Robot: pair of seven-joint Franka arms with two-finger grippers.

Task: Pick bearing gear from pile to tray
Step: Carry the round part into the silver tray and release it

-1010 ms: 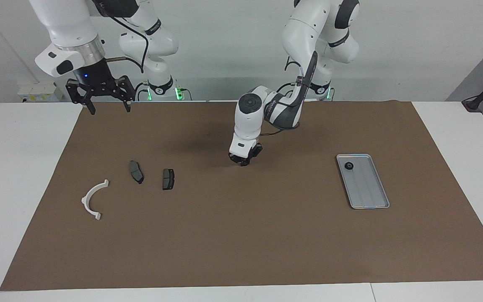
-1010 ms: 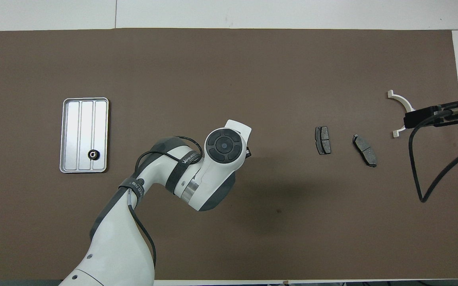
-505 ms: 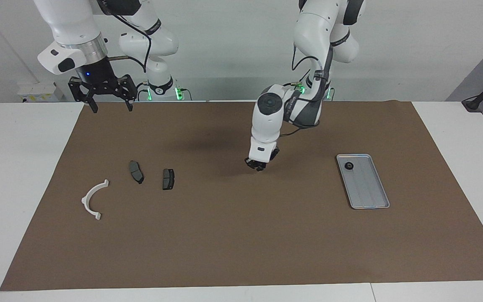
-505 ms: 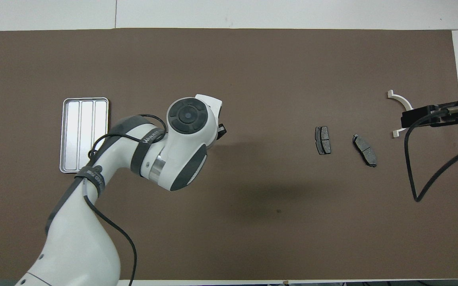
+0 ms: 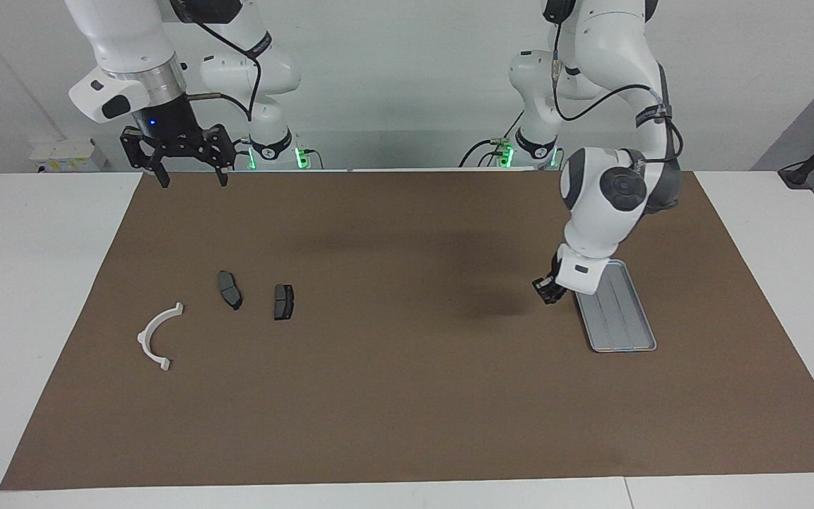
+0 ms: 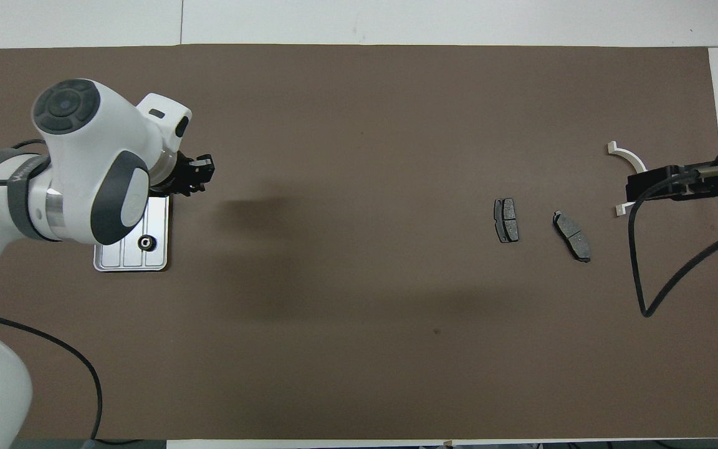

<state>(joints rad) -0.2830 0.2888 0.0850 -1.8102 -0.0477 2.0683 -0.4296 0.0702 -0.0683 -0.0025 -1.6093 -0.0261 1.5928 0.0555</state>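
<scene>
The silver tray (image 5: 624, 322) (image 6: 123, 260) lies at the left arm's end of the mat. A small black bearing gear (image 6: 145, 242) sits in the tray's corner nearest the robots; the left hand hides it in the facing view. My left gripper (image 5: 547, 290) (image 6: 201, 177) is shut, low over the mat just beside the tray's long edge; it holds a small thing, most likely another bearing gear. The pile lies at the right arm's end: a white half-ring bracket (image 5: 156, 336) (image 6: 629, 159) and two dark brake pads (image 5: 229, 289) (image 5: 283, 302). My right gripper (image 5: 186, 174) waits open, high over the mat's edge.
A brown mat (image 5: 407, 396) covers most of the white table. The right arm's black cable (image 6: 664, 274) hangs over the mat near the bracket. The left arm's wrist and forearm cover most of the tray from above.
The left arm has swung from the middle of the mat to the tray's side, its gripper staying shut. The right gripper has barely moved.
</scene>
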